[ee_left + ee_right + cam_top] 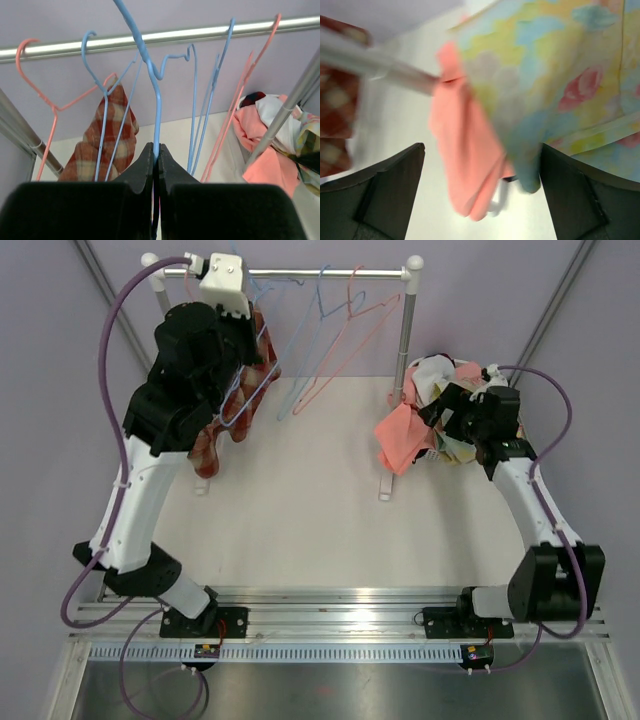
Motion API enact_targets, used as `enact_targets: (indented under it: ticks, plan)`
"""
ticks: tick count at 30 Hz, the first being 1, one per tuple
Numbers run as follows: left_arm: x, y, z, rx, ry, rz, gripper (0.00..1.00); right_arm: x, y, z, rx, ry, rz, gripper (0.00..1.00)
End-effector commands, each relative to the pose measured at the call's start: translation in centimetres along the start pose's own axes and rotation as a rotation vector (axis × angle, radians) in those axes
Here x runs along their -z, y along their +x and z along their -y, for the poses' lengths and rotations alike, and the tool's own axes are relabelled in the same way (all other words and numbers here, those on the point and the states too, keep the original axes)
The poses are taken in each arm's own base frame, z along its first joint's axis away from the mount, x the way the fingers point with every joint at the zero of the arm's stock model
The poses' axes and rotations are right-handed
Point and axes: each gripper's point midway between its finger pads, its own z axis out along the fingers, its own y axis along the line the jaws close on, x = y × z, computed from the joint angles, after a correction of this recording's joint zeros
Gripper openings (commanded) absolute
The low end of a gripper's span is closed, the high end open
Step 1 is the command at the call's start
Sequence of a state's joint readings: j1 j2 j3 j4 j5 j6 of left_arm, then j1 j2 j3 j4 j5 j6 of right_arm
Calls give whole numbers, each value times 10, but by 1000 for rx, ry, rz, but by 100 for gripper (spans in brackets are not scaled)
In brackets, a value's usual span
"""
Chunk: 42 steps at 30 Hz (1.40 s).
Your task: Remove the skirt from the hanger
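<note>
The red plaid skirt [213, 443] hangs at the left end of the rack rail [300, 273]. In the left wrist view the skirt [117, 135] sits behind thin blue hanger wires. I cannot tell which hanger carries it. My left gripper [243, 358] is raised at the rail. It is shut [156, 150] on the wire of a blue hanger [156, 105] whose hook runs out of the top of the view. My right gripper [455, 405] is open [482, 170] beside the clothes pile, with a pink cloth [465, 150] between its fingers but not gripped.
Bare blue [320, 340] and pink [355, 330] hangers hang on the rail. The right rack post [405, 340] stands beside a pile of clothes [440, 380], with floral fabric [545, 75] and a pink cloth [400, 435]. A rack foot [385, 495] rests on the table.
</note>
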State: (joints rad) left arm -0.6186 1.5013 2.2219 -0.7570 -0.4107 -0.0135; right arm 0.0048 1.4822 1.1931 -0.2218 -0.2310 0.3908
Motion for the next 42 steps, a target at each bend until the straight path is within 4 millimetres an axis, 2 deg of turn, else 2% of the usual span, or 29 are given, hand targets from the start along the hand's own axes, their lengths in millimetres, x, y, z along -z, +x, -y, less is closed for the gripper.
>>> enact_targets:
  ticks: [1,2,3,4,6,7,11,12,13,16,18,19,20,22,24,27,28,31,34,37,39,42]
  plan:
    - [-37,-8,4,-15,-19,23,0,51,-13,-57,-34,-250,128,99]
    - [-42,-16,3,1,-22,45,0,61,7,-58,-39,-286,99,99]
    - [-58,-6,9,-7,-15,24,0,66,14,-61,-46,-304,98,99]
    - [-67,-2,7,-8,-21,20,0,74,32,-65,-36,-331,71,99]
    - [-86,8,14,40,-2,9,0,80,46,-67,-17,-343,52,99]
    - [-92,10,10,58,-7,6,0,86,53,-67,-8,-345,48,99]
    - [-106,35,17,121,9,-51,0,95,68,-60,12,-324,24,99]
    - [-111,55,21,114,19,-94,0,95,71,-59,18,-319,16,99]
    - [-105,51,21,124,27,-85,0,97,72,-58,21,-320,16,99]
    - [-103,71,25,129,49,-128,0,98,73,-60,13,-330,13,100]
    - [-92,68,24,140,60,-125,0,99,71,-62,2,-339,21,100]
    - [-91,78,24,135,57,-148,0,98,72,-63,-1,-345,18,99]
    - [-83,72,22,137,60,-136,2,99,72,-64,-4,-350,19,99]
    - [-76,71,19,132,60,-138,13,99,72,-65,-8,-358,17,100]
    - [-64,62,15,126,58,-129,30,100,73,-66,-8,-360,12,100]
    - [-42,38,6,125,57,-82,48,102,77,-64,-3,-355,10,99]
    - [-37,33,3,120,51,-71,59,104,78,-63,-2,-353,11,100]
    - [-20,16,-17,75,-12,-33,70,108,82,-61,5,-349,5,99]
    - [-12,13,-40,55,-86,-28,73,110,85,-60,11,-346,3,99]
    - [-9,18,-69,62,-179,-47,75,112,88,-58,16,-344,-3,100]
    - [-8,23,-96,76,-274,-66,75,113,90,-57,18,-339,-10,99]
    - [-8,29,-118,93,-329,-78,77,115,91,-57,20,-340,-8,99]
